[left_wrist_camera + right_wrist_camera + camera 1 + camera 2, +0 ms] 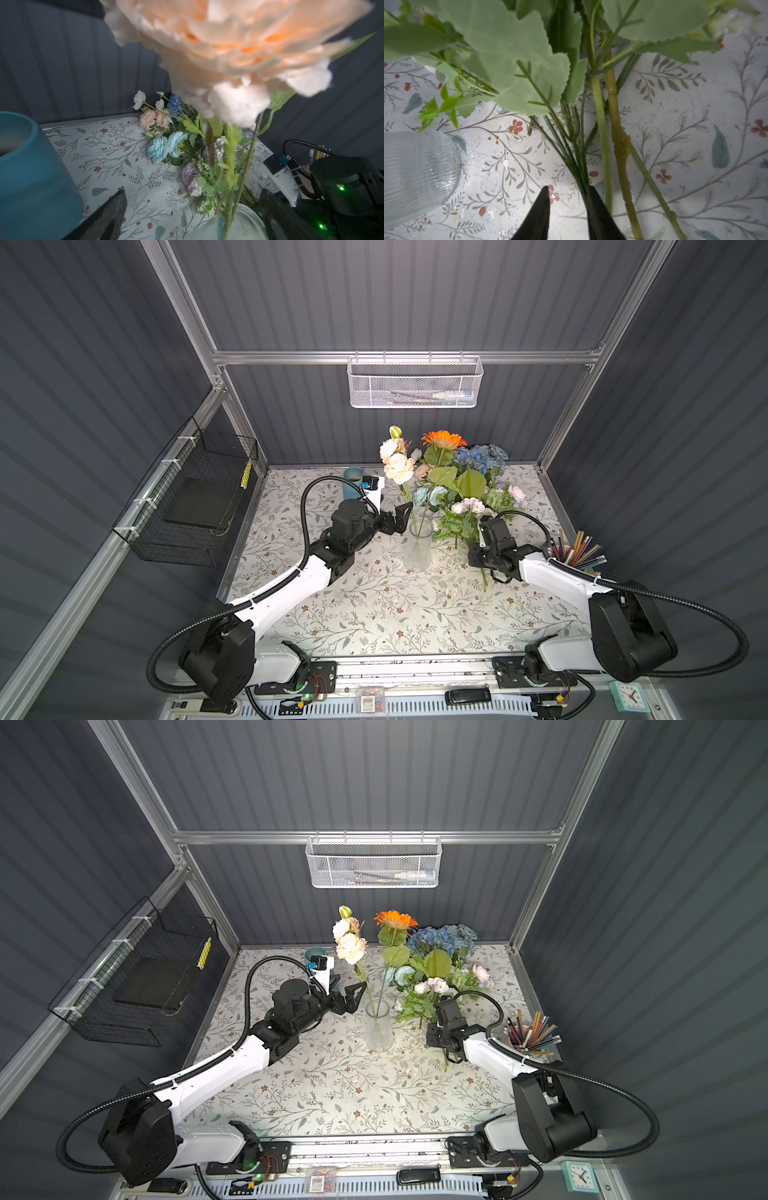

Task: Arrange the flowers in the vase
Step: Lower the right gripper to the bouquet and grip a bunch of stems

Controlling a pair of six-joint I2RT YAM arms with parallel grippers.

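Note:
A clear ribbed vase (419,549) (378,1029) stands mid-table with two stems upright in it, a peach rose (398,466) (239,41) and an orange daisy (443,438) (395,918). My left gripper (401,516) (193,191) is open beside those stems, just above the vase rim (245,224). The rest of the flowers (469,489) (436,969) lie heaped behind and right of the vase. My right gripper (488,572) (568,189) points down at their stem ends (614,128). Its jaws stand apart with bare table between them, and thin dark stems brush one finger.
A teal cup (352,483) (31,176) stands at the back left, close to the left wrist. A cup of coloured pencils (575,549) sits at the right edge. A black wire basket (199,497) hangs on the left wall and a white mesh one (415,383) on the back rail.

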